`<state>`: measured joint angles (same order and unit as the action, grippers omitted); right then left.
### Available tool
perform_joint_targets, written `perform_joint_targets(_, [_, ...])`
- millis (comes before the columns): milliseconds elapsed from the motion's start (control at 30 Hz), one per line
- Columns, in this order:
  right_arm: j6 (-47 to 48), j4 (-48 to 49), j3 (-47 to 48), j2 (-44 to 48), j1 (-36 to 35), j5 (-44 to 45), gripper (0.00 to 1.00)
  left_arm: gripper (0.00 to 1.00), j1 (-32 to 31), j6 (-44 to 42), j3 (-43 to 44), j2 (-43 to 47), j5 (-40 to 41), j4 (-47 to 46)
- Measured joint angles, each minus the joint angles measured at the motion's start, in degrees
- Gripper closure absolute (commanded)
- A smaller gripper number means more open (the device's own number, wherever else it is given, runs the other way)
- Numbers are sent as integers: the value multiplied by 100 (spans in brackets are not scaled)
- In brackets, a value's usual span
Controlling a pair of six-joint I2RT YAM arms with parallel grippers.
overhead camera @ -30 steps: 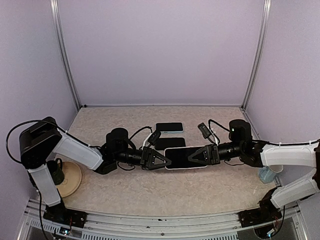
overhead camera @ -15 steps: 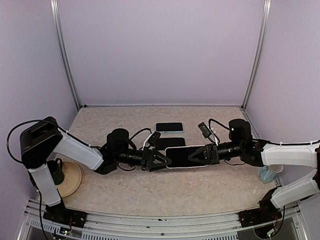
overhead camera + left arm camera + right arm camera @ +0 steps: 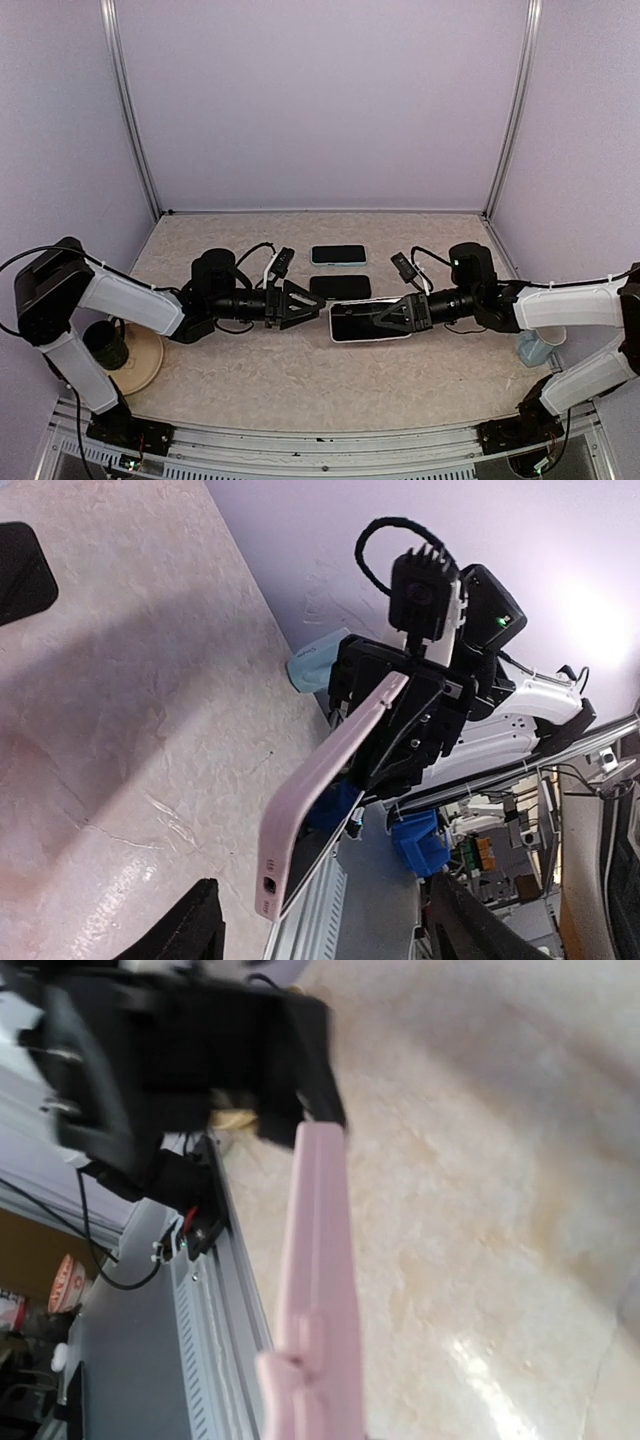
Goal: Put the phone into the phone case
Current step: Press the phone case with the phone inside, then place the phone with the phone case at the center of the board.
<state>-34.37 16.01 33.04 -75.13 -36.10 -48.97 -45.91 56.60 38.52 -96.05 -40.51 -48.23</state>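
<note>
We find the right end effector (image 3: 388,317) clenched on the right end of the pink case (image 3: 320,798), phone (image 3: 358,322) apparently seated inside, above the table (image 3: 300,385). Long axis points leftward at the released left end effector (image 3: 312,303), just clear.

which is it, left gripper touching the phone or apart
Apart. Left wrist view shows gaps between the phone's end and both fingers of the open left gripper.

Dark cup (image 3: 105,345) stands on tan plate (image 3: 146,362); pale blue cup (image 3: 534,349) at right.
</note>
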Motion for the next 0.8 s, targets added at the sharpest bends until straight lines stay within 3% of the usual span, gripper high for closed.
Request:
perform_joint_targets(467, [-702, 162, 39, -734, 0, 33, 100, 1, 175, -649, -328, 857, 848, 743])
perform_joint_targets(800, [-1115, 273, 334, -1401, 0, 153, 100, 1, 186, -892, -435, 1051, 1217, 1036])
